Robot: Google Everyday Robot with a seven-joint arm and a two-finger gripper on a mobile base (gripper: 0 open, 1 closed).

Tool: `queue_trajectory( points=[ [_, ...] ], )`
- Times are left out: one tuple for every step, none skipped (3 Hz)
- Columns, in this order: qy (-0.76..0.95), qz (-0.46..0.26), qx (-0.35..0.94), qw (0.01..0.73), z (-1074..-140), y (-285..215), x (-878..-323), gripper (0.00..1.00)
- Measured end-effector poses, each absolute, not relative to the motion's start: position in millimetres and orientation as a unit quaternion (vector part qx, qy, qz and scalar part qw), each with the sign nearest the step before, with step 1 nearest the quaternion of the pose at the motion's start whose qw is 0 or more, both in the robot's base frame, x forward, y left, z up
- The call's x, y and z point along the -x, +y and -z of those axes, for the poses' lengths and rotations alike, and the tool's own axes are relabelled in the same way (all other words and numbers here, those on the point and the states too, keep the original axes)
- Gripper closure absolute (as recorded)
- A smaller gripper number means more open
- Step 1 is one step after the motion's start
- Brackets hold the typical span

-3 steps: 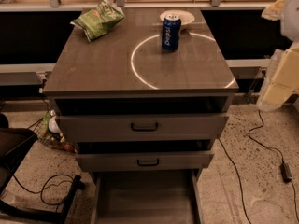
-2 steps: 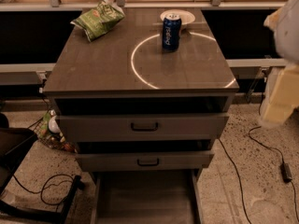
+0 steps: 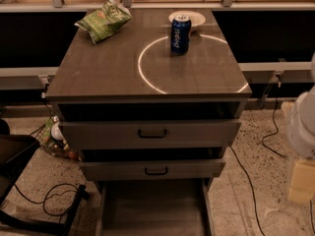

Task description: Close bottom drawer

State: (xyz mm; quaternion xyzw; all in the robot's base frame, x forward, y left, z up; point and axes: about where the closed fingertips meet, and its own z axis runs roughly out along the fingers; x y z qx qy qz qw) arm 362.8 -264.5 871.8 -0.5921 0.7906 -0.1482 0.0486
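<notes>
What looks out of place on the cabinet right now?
The bottom drawer is pulled far out. The middle drawer and top drawer sit slightly ajar. The can stands upright. The gripper is at the right edge, apart from the cabinet.

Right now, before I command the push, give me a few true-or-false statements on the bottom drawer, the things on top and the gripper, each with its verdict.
1. The bottom drawer is pulled far out, its tray open to view. True.
2. The blue can lies on its side. False: it stands upright on the cabinet top, just in front of the white plate.
3. The green bag lies at the top's rear left corner. True.
4. The gripper rests on the bottom drawer. False: it hangs low at the picture's right edge, apart from the cabinet and touching nothing.
</notes>
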Motion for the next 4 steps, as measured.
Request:
queue_trajectory(
  points=[
    [0.792, 0.135, 0.596, 0.019, -843, -270, -346, 0.0],
    [0.792, 0.131, 0.596, 0.02, -838, -268, -346, 0.0],
    [0.795, 0.091, 0.599, 0.029, -787, -255, -348, 0.0],
    [0.796, 0.033, 0.604, 0.019, -700, -245, -341, 0.0]
  ],
)
